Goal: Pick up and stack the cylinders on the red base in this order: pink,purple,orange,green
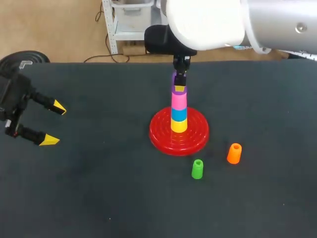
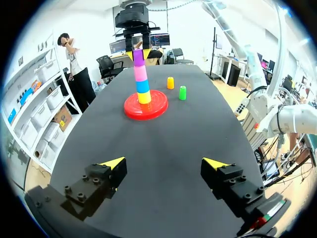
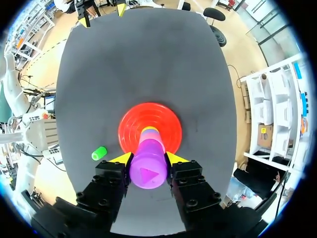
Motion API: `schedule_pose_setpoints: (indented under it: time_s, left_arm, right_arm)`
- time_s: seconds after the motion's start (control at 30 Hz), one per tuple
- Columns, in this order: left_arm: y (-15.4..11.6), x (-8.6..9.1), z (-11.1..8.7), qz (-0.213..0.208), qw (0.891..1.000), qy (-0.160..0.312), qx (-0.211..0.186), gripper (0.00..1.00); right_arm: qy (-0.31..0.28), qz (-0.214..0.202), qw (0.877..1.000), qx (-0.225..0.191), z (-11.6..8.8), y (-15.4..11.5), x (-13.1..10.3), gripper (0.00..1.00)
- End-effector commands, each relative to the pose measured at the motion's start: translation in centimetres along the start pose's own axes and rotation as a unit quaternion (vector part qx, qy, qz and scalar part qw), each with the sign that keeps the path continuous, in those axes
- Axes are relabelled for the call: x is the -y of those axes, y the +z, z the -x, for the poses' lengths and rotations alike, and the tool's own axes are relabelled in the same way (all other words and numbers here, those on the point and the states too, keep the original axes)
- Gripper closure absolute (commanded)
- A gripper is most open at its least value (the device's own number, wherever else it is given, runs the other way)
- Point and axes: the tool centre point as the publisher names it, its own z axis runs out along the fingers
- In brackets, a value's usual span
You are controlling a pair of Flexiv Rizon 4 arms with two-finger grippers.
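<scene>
On the red base stands a stack of a yellow, a blue and a pink cylinder. My right gripper hangs straight over it, shut on the purple cylinder, which sits at the pink one's top; whether it rests fully on it I cannot tell. The orange cylinder and green cylinder stand upright on the table, front right of the base. My left gripper is open and holds nothing, far to the left of the base.
The dark table has bare room at the left and front. In the left wrist view the orange cylinder and green cylinder stand just beside the base. The right arm's white housing overhangs the table's back edge.
</scene>
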Motion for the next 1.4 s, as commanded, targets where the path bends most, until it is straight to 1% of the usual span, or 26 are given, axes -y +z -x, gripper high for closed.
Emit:
schedule_pose_setpoints:
  time_s: [0.03,0.17,0.33,0.47,0.83,1.4]
  left_arm:
    - [0.0,0.0,-0.1,0.001,1.000,0.001,0.001,0.00]
    - [0.0,0.0,-0.1,0.001,1.000,0.001,0.001,0.00]
    - [0.0,0.0,-0.1,0.001,1.000,0.001,0.001,0.00]
    - [0.0,0.0,-0.1,0.001,1.000,0.001,0.001,0.00]
    - [0.0,0.0,-0.1,0.001,1.000,0.001,0.001,0.00]
    - [0.0,0.0,-0.1,0.001,1.000,0.001,0.001,0.00]
  right_arm:
    - [0.001,0.000,1.000,0.003,-0.3,1.2,-0.3,1.00]
    - [0.004,0.000,1.000,0.004,-0.6,1.1,-0.2,1.00]
    - [0.005,-0.010,1.000,-0.007,-0.9,0.0,0.1,1.00]
    - [0.004,-0.013,1.000,-0.009,-0.9,-0.3,0.1,1.00]
    - [0.000,-0.005,1.000,-0.007,-0.3,0.8,0.0,1.00]
    - [0.000,0.003,1.000,-0.009,-0.2,1.5,-0.3,1.00]
